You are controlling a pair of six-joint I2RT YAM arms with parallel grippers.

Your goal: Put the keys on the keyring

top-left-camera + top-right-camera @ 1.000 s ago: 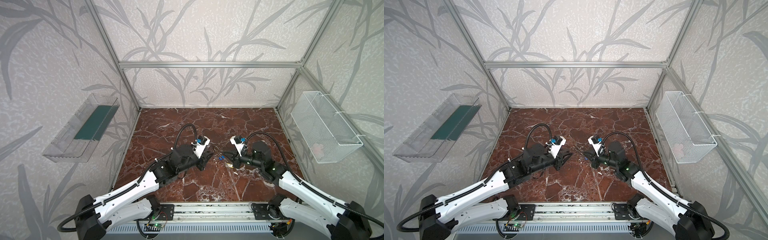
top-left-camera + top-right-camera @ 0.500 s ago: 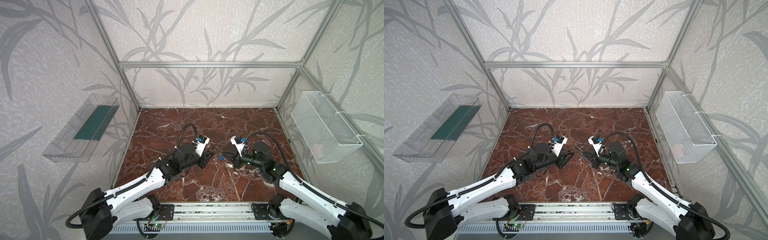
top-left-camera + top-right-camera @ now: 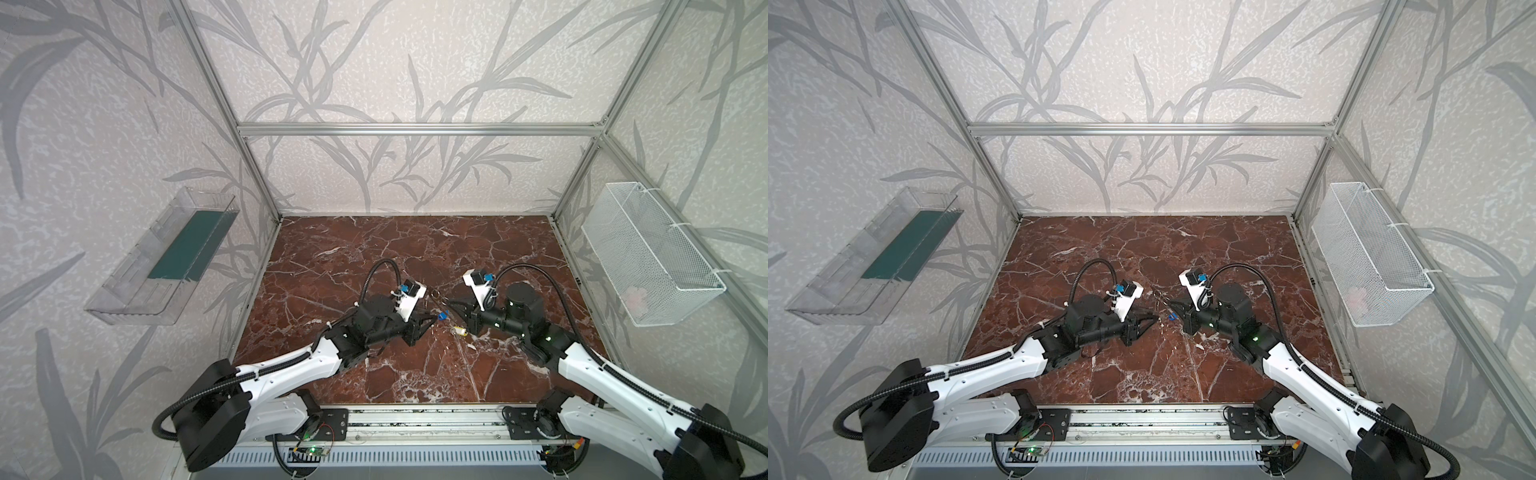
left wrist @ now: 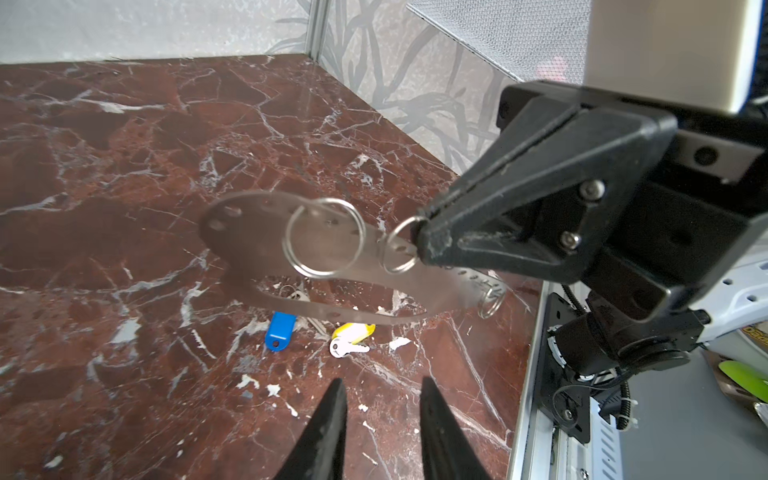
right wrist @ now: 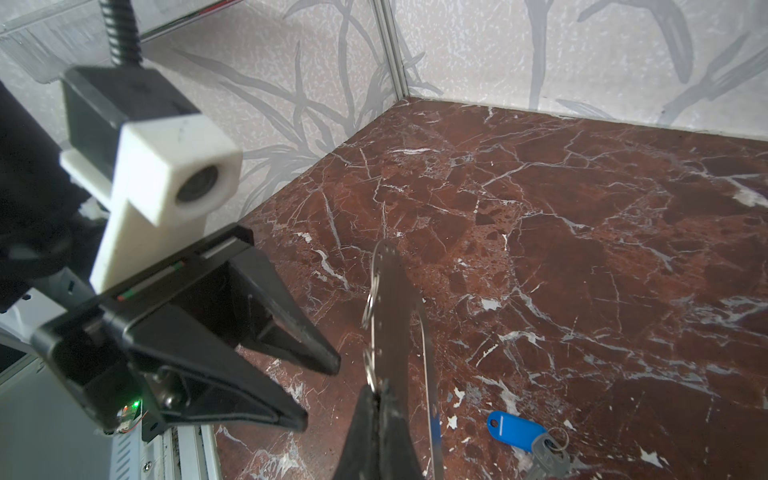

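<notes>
Fingers [image 4: 332, 419] on the left gripper [image 4: 380, 384]: parted, holding nothing, pointed down and forward over the table. On the right gripper [image 4: 419, 239]: pressed together, clamped on the keyring [image 4: 249, 232] by a small split ring [image 4: 399, 251] at its holed edge. Plate thus held clear of the marble table [image 3: 374, 249], face tilted, long axis running out from the right fingertips toward the left arm. Beneath that plate, lying on the table side by side: blue key [image 4: 280, 330] and yellow key [image 4: 353, 332]. In a top view, blue key [image 3: 443, 316] just past the left fingertips, between the two grippers, so nearer the free left one. Blue tag's long axis roughly in line with the left gripper's reach, yellow tag's across it; probably best taken by a pinch across the blue tag's narrow width. Hung on the side walls, well apart from all this: clear bin [image 3: 124, 299] with a dark green sheet [image 3: 187, 245] inside; wire basket [image 3: 665, 291] with something pale pink in it, too blurred to name.
</notes>
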